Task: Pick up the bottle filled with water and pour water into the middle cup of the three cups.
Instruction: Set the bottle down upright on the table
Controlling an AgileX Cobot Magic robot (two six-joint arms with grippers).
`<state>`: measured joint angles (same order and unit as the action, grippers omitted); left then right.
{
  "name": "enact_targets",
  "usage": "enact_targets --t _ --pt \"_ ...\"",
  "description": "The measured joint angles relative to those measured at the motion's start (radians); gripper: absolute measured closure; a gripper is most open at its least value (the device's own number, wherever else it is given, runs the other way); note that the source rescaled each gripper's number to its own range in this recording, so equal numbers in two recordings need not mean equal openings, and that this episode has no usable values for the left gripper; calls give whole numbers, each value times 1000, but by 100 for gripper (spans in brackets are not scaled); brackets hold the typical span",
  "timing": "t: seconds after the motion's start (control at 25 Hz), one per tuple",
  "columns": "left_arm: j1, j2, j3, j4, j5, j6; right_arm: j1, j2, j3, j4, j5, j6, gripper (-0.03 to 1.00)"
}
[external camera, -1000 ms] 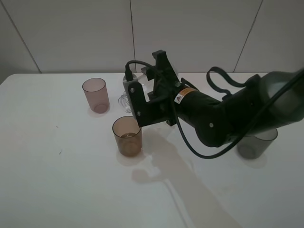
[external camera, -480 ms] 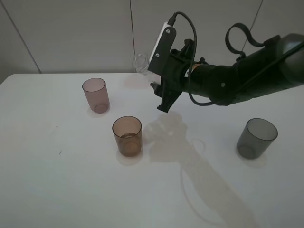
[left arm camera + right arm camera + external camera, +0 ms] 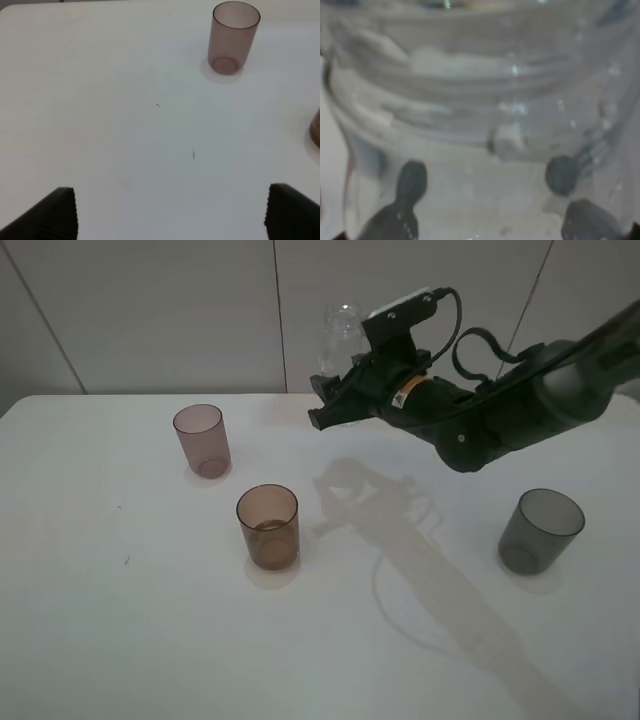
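Observation:
The clear bottle (image 3: 342, 328) is held in the air by my right gripper (image 3: 336, 390), shut on its body, above the table's far side and behind and to the right of the amber-brown middle cup (image 3: 268, 526). The bottle stands roughly upright, neck up. In the right wrist view the bottle (image 3: 480, 100) fills the picture, blurred. The mauve-pink cup (image 3: 201, 440) stands at the left and the dark grey cup (image 3: 540, 531) at the right. My left gripper (image 3: 175, 215) is open and empty over bare table; the pink cup (image 3: 235, 37) is ahead of it.
The white table (image 3: 120, 620) runs to a pale panelled wall (image 3: 150, 310) at the back. The right arm (image 3: 500, 420) and its cable reach across from the right above the table. An edge of the amber cup (image 3: 316, 129) shows in the left wrist view.
My right gripper has swung back from beside the amber cup, turning the bottle upright. The cups have not moved.

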<state>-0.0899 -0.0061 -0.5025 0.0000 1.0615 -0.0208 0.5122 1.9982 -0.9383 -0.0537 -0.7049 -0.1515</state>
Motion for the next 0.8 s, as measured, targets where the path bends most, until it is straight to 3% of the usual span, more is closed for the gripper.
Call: enact_targets --t 0.32,0.8 --pt "0 0 0 0 0 0 0 112 -1 131 -100 -56 94" --pt "0 0 0 0 0 0 0 193 -2 156 -87 -72 94"
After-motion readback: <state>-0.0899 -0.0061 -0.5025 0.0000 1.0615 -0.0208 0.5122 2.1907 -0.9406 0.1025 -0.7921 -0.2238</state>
